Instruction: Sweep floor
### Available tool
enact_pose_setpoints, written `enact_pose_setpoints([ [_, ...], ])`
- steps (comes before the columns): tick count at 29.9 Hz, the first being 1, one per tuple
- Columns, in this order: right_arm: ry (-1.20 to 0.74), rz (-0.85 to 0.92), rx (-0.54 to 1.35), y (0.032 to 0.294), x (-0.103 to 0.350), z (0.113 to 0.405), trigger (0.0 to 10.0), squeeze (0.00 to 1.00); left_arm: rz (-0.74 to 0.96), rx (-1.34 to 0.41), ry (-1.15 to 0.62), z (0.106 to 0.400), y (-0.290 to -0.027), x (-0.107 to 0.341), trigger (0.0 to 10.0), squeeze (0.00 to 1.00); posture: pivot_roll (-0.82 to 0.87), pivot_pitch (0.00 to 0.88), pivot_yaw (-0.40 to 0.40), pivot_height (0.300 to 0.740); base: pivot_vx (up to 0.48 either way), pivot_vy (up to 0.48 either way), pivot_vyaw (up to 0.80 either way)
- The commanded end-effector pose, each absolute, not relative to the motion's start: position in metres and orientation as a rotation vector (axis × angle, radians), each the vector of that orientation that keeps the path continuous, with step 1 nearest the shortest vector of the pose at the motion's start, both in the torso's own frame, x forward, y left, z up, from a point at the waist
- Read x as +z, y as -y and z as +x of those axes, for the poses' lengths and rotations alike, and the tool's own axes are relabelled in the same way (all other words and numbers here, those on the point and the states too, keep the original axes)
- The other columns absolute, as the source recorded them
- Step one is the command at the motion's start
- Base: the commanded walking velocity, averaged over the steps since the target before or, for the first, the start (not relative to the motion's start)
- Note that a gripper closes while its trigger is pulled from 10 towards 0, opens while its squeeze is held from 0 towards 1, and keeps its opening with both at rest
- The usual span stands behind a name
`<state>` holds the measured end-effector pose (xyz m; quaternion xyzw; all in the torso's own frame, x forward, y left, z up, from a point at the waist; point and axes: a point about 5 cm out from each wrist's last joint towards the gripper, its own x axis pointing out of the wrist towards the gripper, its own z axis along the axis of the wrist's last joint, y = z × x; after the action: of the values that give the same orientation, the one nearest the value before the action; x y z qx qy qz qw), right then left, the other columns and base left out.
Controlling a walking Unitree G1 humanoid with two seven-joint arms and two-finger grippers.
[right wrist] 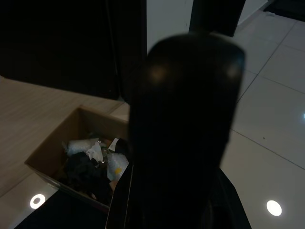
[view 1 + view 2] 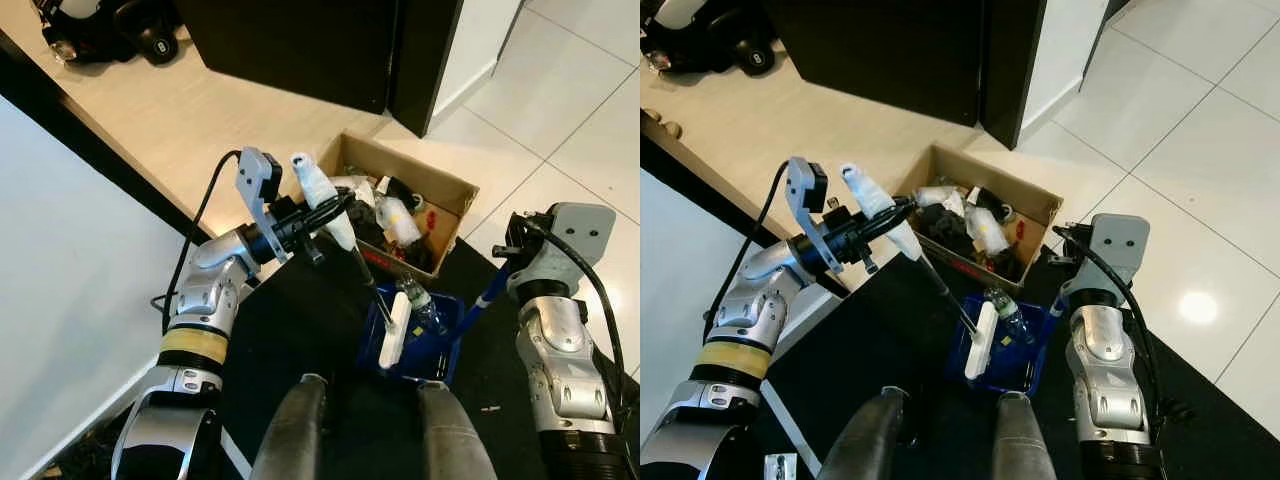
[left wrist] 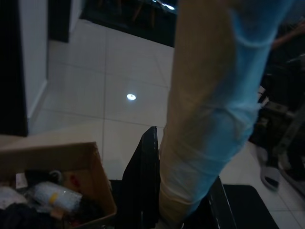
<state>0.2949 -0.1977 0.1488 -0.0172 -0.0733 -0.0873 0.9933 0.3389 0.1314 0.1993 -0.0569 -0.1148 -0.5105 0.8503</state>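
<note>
Cardboard box (image 2: 455, 190) is the landmark, sitting on the floor at the edge of the black mat (image 2: 300, 330), full of mixed trash. Left of the box, the left claw (image 2: 318, 216) is closed around the white-wrapped handle of the brush (image 2: 325, 205); the left wrist view shows its black fingers (image 3: 143, 181) pressed against the pale wrap. The brush's thin dark shaft runs from that grip down toward the robot, and its white head (image 2: 396, 330) sits inside the blue dustpan (image 2: 432, 345), just on the near side of the box. A clear plastic bottle (image 2: 418, 303) lies in the dustpan, touching the brush head. Right of the dustpan, the blue dustpan handle (image 2: 490, 295) rises to the right claw (image 2: 512, 252), near the box's right corner. The right wrist view shows a thick dark grip between the black fingers, so the claw looks closed on that handle, though the view is dim.

Judgement: brush is light and stiff along the shaft, the taped wrap gives a soft, non-slip hold, so the current high grip works for short strokes, with less leverage at the head. The dustpan looks like light rigid plastic and can tip from its long handle. The bottle is light, smooth and likely to roll out if the pan tilts.
</note>
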Motion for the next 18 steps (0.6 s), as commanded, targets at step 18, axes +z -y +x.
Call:
enact_pose_setpoints([
  [18,0.219,0.008,-0.122,0.190,0.140,0.295,10.0,0.00,0.261,-0.851,0.119,0.325,-0.195,0.236,10.0,0.13,0.08,0.250,0.139,0.740,0.000,0.000,0.00],
])
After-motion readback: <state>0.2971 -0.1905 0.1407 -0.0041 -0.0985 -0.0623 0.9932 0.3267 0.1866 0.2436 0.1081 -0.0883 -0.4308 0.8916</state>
